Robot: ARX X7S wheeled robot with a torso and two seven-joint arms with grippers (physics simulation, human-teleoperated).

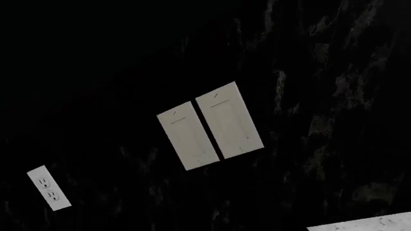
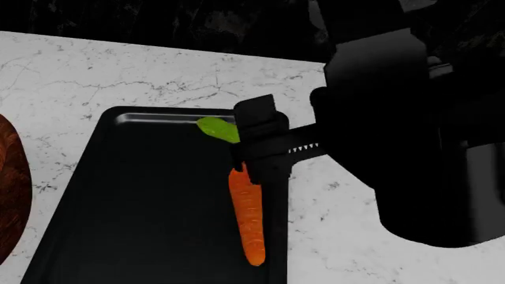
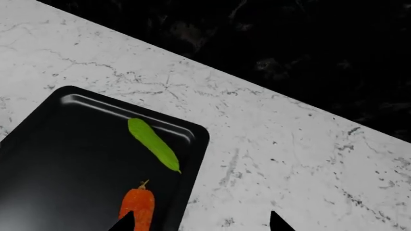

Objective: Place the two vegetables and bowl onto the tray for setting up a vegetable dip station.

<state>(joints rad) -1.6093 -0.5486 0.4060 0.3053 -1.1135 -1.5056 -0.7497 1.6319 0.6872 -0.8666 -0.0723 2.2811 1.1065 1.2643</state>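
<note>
while the head view catches a sliver of the bowl on the counter left of the tray, the right wrist view misses it but shows the whole cucumber above the carrot on the tray. right gripper fingers are spread, holding nothing. the left wrist view shows only wall plates; its fingers can't be told.

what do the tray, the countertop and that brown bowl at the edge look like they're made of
The tray looks like matte black metal or plastic, with a shiny strip along its far short edge. The countertop looks like polished white marble or an imitation, judging by its grey veining. The bowl, only partly in view, looks like dark reddish-brown wood with visible grain.
</note>
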